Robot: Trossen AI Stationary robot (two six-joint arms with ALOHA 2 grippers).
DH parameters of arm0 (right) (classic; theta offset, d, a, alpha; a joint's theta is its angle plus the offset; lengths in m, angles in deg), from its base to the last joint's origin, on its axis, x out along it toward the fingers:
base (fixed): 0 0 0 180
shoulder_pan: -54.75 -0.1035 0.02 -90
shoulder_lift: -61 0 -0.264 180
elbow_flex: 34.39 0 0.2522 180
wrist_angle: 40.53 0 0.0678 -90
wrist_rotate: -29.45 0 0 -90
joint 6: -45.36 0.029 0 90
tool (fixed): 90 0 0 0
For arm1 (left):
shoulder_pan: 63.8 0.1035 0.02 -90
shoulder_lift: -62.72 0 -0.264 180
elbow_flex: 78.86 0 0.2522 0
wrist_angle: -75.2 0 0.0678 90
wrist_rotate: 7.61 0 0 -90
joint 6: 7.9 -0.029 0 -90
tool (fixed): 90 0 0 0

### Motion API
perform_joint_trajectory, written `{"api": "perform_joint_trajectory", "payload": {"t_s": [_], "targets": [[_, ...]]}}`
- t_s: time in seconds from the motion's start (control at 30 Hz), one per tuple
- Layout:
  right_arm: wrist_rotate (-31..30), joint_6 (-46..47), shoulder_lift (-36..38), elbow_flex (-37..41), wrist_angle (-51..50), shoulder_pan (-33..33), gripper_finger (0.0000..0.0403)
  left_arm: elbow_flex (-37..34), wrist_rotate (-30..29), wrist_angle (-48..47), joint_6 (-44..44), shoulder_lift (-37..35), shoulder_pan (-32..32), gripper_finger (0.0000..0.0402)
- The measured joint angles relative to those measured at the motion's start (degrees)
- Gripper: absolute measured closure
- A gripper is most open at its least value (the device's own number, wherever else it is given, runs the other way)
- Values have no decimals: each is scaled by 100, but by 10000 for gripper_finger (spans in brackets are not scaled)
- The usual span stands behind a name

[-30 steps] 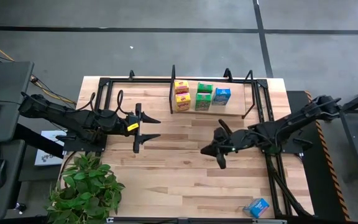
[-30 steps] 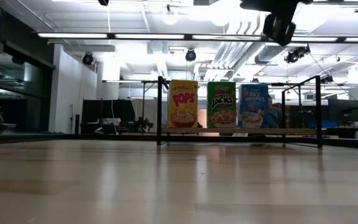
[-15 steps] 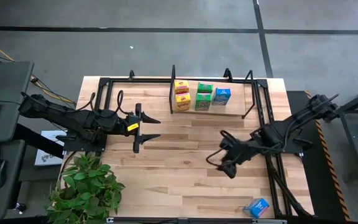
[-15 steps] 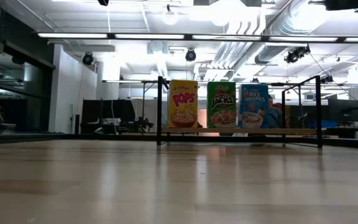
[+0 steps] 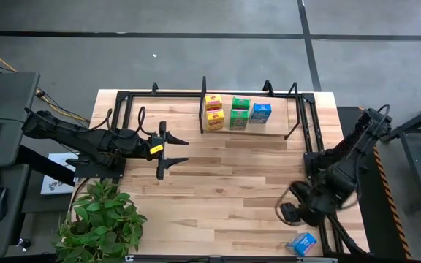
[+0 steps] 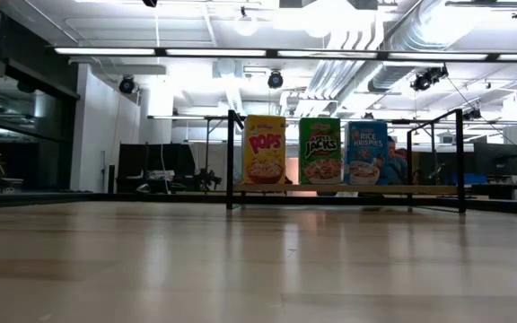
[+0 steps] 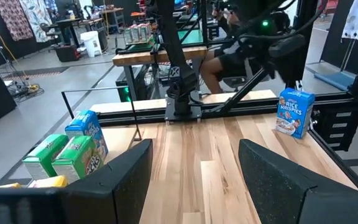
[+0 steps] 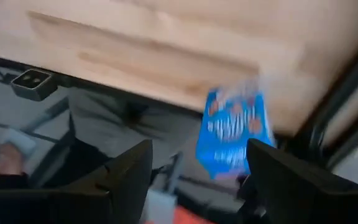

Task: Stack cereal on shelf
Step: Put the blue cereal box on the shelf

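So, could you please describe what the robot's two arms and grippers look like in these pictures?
Both arms are dark, nearly black, jointed links with black cables looped along them. The left arm carries a small yellow mark near its wrist, and the left gripper ends in two slim, pointed black fingers. The right arm looks bulkier toward the right gripper. Seen from the wrists, each one's fingers are broad, matt black slabs.

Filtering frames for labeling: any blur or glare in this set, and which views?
Right wrist view: motion-smeared; blue cereal box soft beyond the open right hand. Low view: bright ceiling lights, near tabletop out of focus, shelf boxes legible. High view: even, sharp. Left wrist view: clear past the open left hand.
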Motion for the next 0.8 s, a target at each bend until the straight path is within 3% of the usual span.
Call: {"api": "perform_joint_trajectory", "payload": {"t_s": [0.13,0.33,0.43,0.57,0.8], "targets": [[437,917,-284,0,422,-504,151,0,0,-2,-7,0,-1,172],[582,832,-966,5,1459,-621,151,0,0,-149,-9,0,1,172],[971,819,-1198,7,1993,-600,151,0,0,-239,-7,0,1,172],[1296,889,-1339,7,2076,-579,151,0,0,-232,7,0,-1,172],[1325,964,-1356,7,2031,-752,151,0,0,-206,2,0,-1,172]]}}
